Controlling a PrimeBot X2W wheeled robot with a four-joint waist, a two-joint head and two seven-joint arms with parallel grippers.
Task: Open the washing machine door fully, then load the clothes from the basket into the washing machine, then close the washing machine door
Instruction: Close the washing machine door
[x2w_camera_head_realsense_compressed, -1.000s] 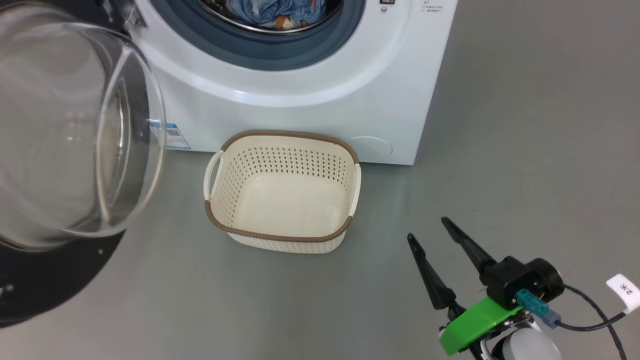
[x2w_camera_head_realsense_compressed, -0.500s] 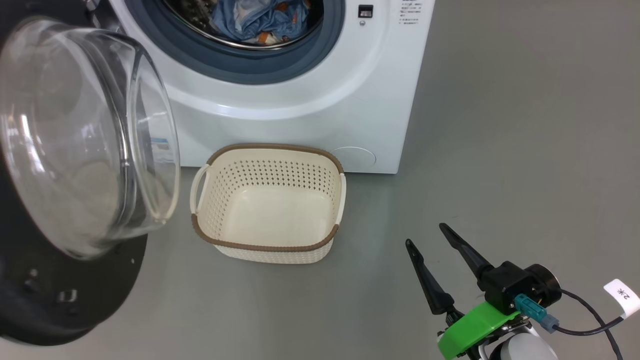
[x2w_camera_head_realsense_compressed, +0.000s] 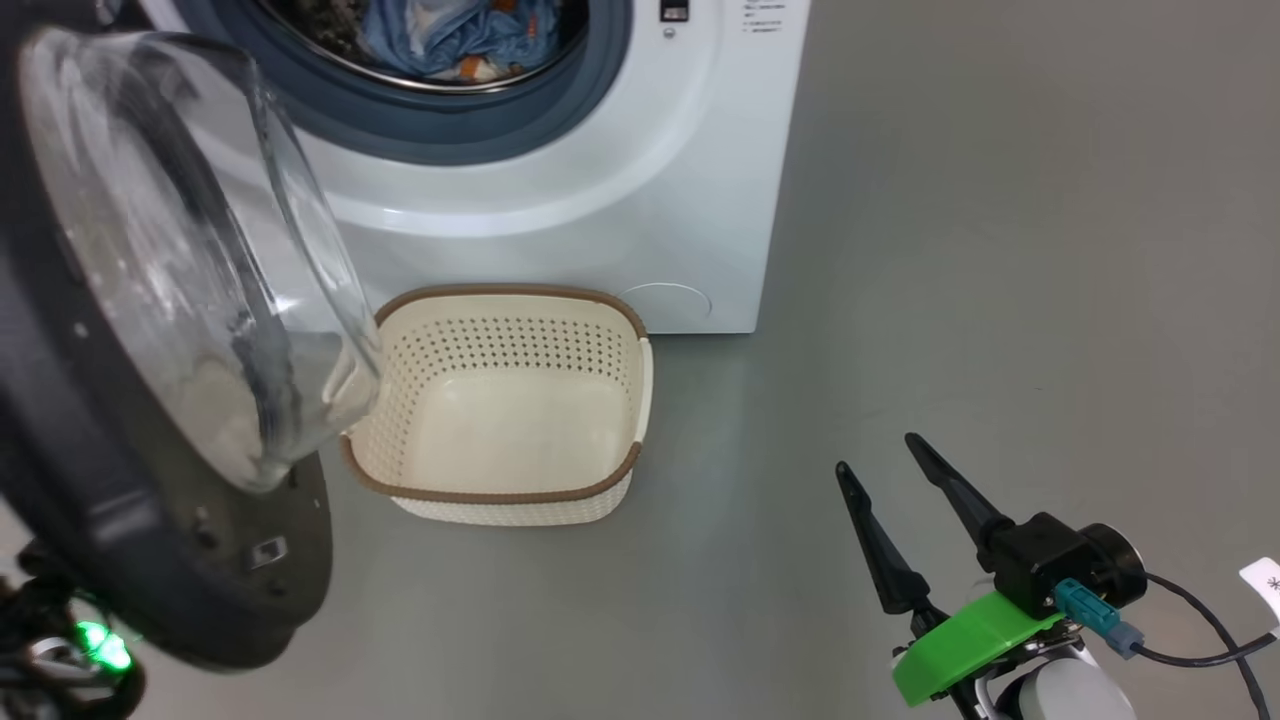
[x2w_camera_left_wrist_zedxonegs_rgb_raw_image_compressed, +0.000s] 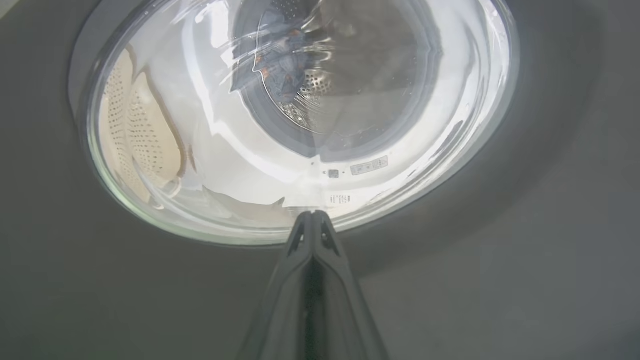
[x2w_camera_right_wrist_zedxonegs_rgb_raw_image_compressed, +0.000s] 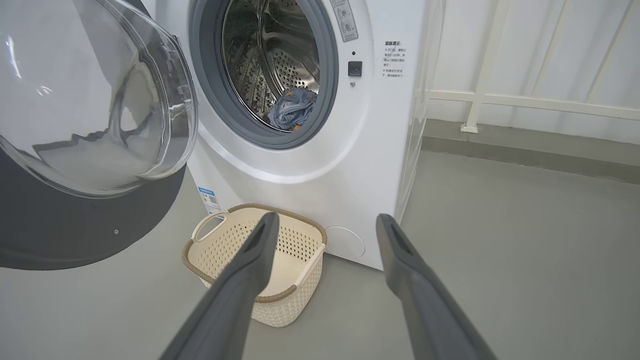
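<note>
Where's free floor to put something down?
Bare grey floor spreads right of the big white washing machine, around the right gripper. It is crowded at left: the cream perforated basket sits beside the open black-rimmed glass door.

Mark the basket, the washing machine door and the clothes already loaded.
basket (x2w_camera_head_realsense_compressed: 490, 497): head view, front of the brown rim.
washing machine door (x2w_camera_right_wrist_zedxonegs_rgb_raw_image_compressed: 95, 100): right wrist view, the clear glass bowl.
clothes (x2w_camera_right_wrist_zedxonegs_rgb_raw_image_compressed: 292, 110): right wrist view, middle of the blue fabric.
</note>
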